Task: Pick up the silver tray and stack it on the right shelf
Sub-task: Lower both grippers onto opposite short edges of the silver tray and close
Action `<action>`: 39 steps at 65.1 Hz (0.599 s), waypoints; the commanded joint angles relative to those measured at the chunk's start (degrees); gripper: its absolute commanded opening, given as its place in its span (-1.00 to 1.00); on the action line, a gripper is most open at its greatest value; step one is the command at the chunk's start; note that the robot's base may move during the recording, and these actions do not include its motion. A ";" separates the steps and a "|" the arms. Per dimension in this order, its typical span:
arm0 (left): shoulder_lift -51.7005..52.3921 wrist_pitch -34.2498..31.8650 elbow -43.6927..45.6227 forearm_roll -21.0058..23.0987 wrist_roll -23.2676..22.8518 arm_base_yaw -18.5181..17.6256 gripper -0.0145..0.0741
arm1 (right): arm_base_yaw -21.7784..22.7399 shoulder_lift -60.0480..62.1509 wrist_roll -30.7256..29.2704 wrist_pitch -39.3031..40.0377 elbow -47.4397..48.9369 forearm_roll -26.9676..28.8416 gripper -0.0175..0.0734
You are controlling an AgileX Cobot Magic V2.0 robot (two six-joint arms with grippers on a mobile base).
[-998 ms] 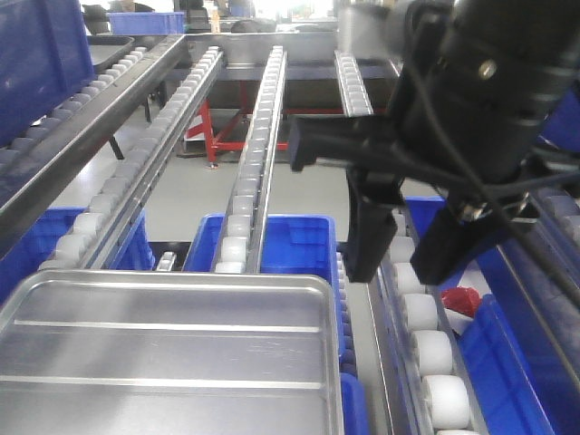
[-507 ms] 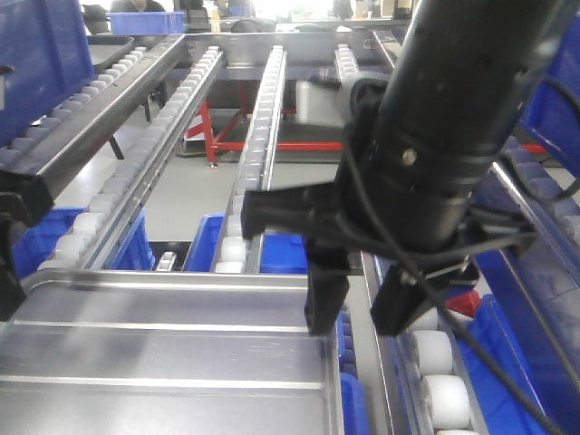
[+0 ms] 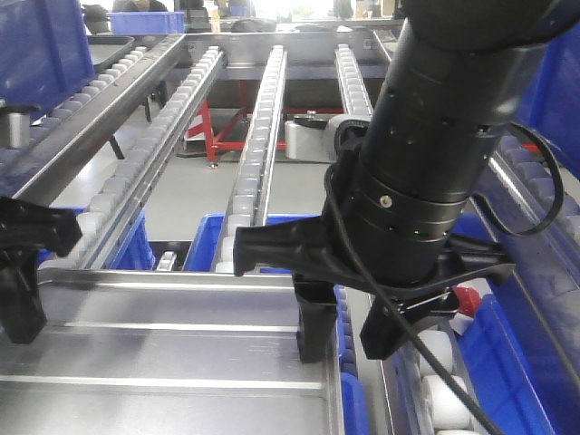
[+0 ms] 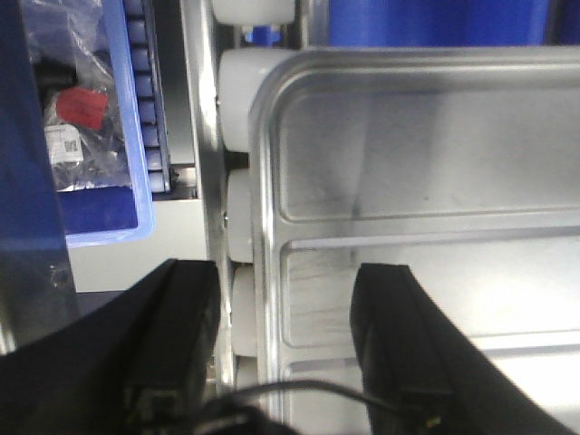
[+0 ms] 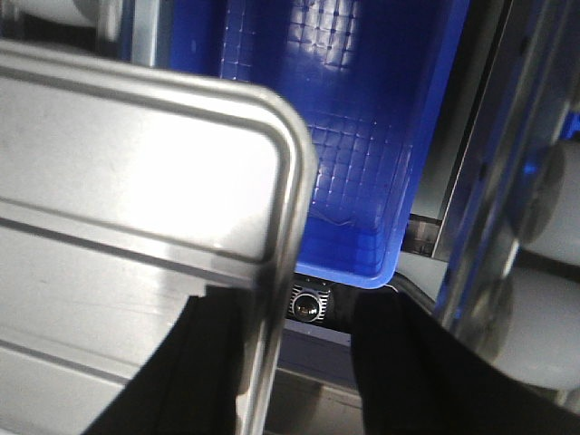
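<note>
Two grippers straddled opposite short ends of the tray (image 3: 163, 362), which lay flat on white rollers across the lower left of the front view, its two ridges running left to right. The step in hand looked like the grasp itself: both arms were down at rim level, and nothing was lifted yet.

Left gripper (image 4: 285, 272): wide apart, one black finger outside the tray's (image 4: 408, 181) raised rim at the lower left of the wrist view, the other over the base at lower centre. The rim ran between them; whether either pad touched metal could not be told.

Right gripper (image 5: 299, 308): likewise spread, one finger over the tray's (image 5: 136, 163) base at the lower left of its view, the other outside the rounded corner, above a blue bin (image 5: 362, 136) that sat below the rack. In the front view this gripper (image 3: 353, 340) hung at lower centre, at the tray's right edge, with the bulky arm filling the upper right.

Neither tool held anything. The next move probably called for both pairs of fingers to pinch the rim together – evenly, so the slick metal would not tilt or slide on the rollers. A level lift would follow, then a carry toward the right shelf (image 3: 446, 399), whose rollers showed at the lower right of the front view.
</note>
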State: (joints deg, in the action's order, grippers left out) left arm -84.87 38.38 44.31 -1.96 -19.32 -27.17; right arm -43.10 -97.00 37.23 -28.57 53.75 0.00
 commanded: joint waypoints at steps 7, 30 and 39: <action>1.08 -2.19 1.79 -0.07 -0.77 -0.50 -0.08 | -0.06 2.20 0.04 2.83 1.73 -0.97 0.27; 0.86 -2.55 1.79 -0.18 -0.86 -0.50 -0.08 | -0.06 2.00 0.04 3.36 1.68 -1.65 0.27; 0.86 -2.68 1.79 -0.26 -0.86 -0.50 -0.08 | -0.06 0.45 0.04 2.52 1.68 -1.65 0.27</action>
State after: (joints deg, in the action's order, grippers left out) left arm -85.53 37.01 44.31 -1.96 -19.54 -27.17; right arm -43.10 -97.82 37.23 -27.36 53.75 -0.66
